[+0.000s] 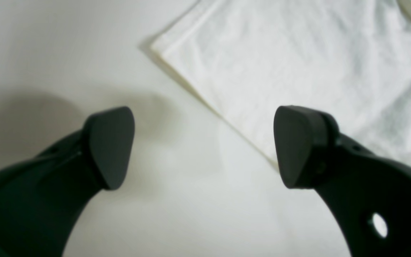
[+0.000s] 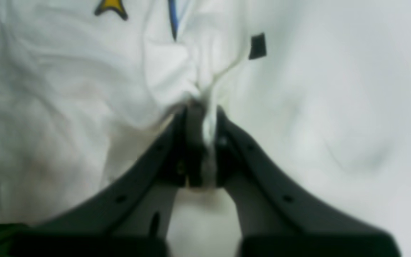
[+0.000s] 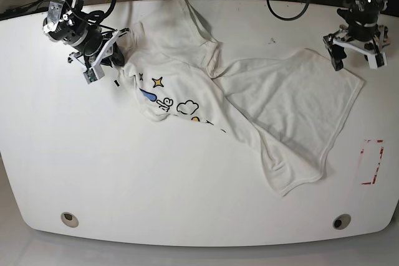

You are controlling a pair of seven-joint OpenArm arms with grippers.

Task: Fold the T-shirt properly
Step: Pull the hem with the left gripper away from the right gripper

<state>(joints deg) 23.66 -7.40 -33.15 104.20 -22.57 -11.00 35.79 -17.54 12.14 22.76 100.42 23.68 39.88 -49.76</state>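
On the white surface [image 3: 187, 191], the T-shirt [image 3: 262, 104] lies crumpled and partly doubled over, one gripper pinching it and the other spread above a corner.

In the left wrist view the left gripper [image 1: 204, 147] stands wide apart above bare surface, one pad over the straight edge of the T-shirt [image 1: 298, 71], whose squared corner lies ahead. In the right wrist view the right gripper [image 2: 201, 142] is clamped on a bunched fold of T-shirt [image 2: 66, 89], beside a yellow star [image 2: 111, 5]. In the base view the printed front faces up near the right gripper [image 3: 103, 54], a small black mark [image 3: 116, 83] beside it; the left gripper [image 3: 356, 51] hangs by the far corner, a red-edged rectangle [image 3: 371, 161] marked on the surface nearby.
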